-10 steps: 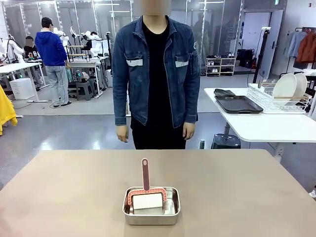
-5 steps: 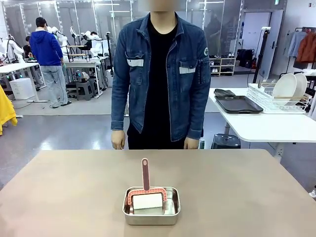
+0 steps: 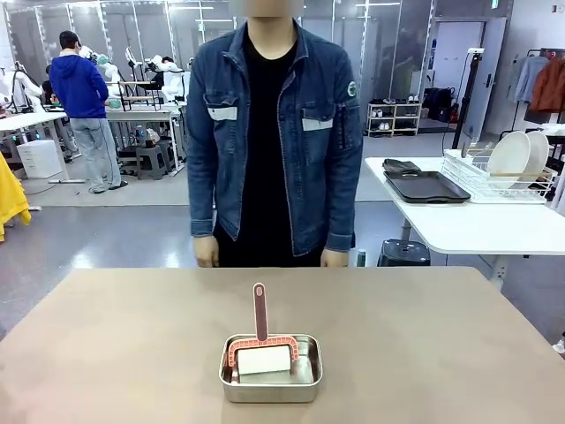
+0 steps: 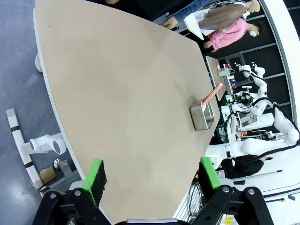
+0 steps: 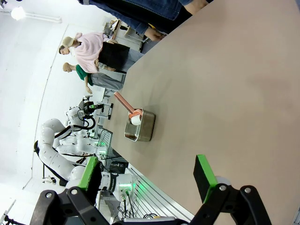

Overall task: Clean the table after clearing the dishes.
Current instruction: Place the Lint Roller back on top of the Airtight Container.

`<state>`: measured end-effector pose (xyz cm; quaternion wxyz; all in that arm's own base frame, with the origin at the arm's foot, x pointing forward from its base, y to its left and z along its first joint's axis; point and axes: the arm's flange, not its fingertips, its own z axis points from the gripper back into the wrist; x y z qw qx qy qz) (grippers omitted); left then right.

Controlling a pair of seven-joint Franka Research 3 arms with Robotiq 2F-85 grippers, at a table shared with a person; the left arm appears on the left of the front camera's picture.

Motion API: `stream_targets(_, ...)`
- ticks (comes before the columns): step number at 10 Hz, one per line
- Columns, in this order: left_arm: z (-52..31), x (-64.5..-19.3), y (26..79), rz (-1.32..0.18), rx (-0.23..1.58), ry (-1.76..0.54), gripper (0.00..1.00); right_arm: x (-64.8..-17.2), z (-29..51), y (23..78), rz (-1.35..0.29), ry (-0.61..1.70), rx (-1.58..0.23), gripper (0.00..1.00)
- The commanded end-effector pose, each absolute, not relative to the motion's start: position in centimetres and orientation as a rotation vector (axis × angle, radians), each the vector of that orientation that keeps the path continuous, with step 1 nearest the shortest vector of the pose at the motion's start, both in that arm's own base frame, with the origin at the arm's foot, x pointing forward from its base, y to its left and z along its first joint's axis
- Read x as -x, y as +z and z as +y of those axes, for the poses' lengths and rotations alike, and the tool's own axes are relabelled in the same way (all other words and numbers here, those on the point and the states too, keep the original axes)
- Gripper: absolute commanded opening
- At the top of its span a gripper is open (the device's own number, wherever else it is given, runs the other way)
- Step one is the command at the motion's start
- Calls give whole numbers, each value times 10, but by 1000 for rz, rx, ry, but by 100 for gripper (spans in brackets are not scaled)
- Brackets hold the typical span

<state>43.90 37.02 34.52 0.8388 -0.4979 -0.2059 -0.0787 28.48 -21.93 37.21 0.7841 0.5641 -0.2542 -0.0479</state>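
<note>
The person point(image 3: 272, 132) has stepped closer to the far edge of the brown desk point(image 3: 424, 344). The plates point(image 3: 519, 155) stand in a rack on a white side table at right, beside dark trays point(image 3: 425, 186). A steel pan point(image 3: 271, 367) holding a red-handled brush point(image 3: 259, 322) sits near the desk's near edge. The left gripper point(image 4: 152, 177) and right gripper point(image 5: 147, 177) hover with fingers apart, holding nothing.

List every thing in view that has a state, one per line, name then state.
table: bare apart from the steel pan, no dishes on it.
steel pan: upright near the robot's edge, holding the cleaning brush.
cleaning brush: standing in the pan, handle pointing up.
left tool: open, holding nothing, above the table.
right tool: open, holding nothing, above the table.
person: standing at the far edge, arms down.
</note>
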Motion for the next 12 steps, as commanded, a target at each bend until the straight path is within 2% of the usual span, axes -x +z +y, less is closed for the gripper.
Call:
stream_targets(1,367,-432,348,-429,1049,-173,100,-282,-219,372,-557,-83,-1217,100)
stream_targets(12,367,-432,348,-429,1049,-173,100,-282,-219,372,-557,-83,-1217,100)
